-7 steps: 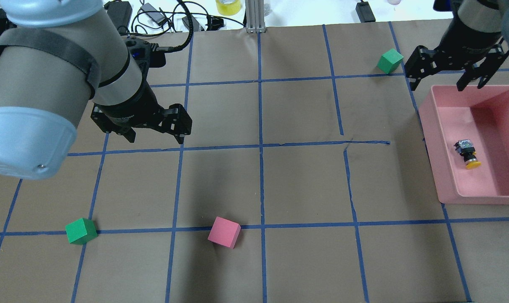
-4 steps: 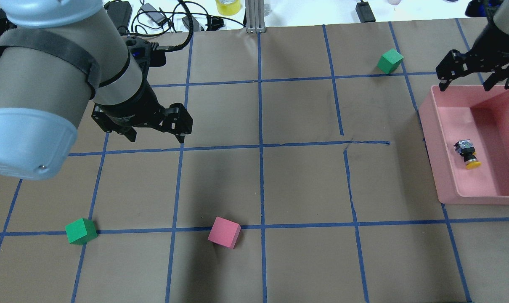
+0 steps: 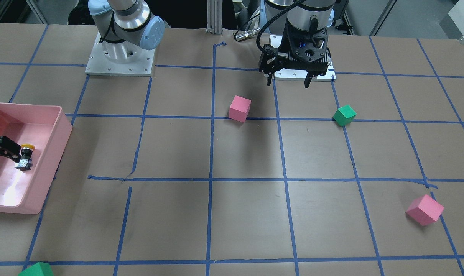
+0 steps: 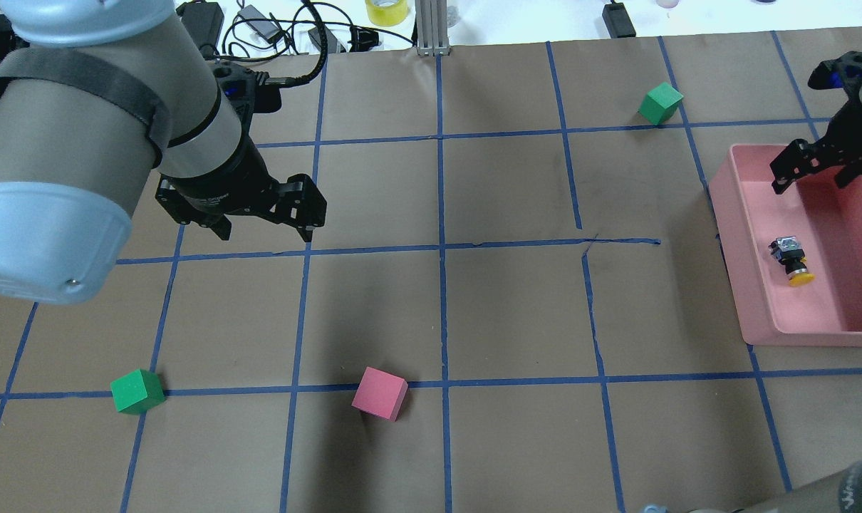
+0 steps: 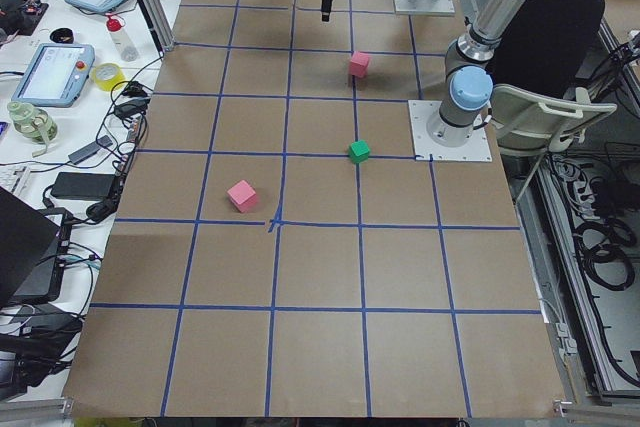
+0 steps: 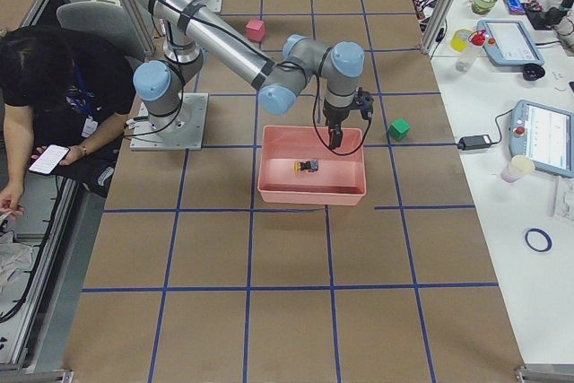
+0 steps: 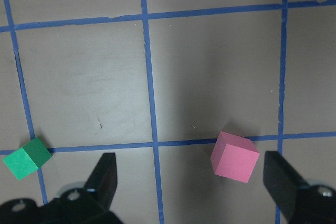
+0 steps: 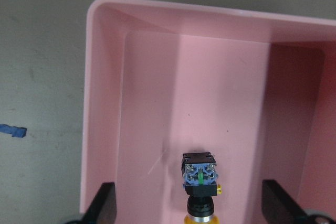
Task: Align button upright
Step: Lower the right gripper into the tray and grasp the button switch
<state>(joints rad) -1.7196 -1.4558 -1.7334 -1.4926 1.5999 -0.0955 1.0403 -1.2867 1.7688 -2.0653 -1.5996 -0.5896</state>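
Observation:
The button [image 4: 792,260] lies on its side on the floor of the pink bin [image 4: 731,263], yellow cap toward the robot. It also shows in the front view [image 3: 24,158] and the right wrist view [image 8: 200,187]. My right gripper [image 4: 808,182] is open and empty, above the bin's far end and apart from the button. In the right wrist view the button lies low in the frame between the fingers [image 8: 102,203]. My left gripper [image 4: 263,231] is open and empty, hanging over the table's left half.
A pink cube [image 4: 380,393] and a green cube [image 4: 137,391] sit on the robot's side of the table, another green cube [image 4: 660,102] at the far right. A second pink cube [image 3: 425,209] lies far left. A person [image 6: 63,87] sits beside the robot base.
My right gripper has moved right and toward the robot, from beyond the bin's far wall to over its far end, and lower. The left arm and the button have not moved.

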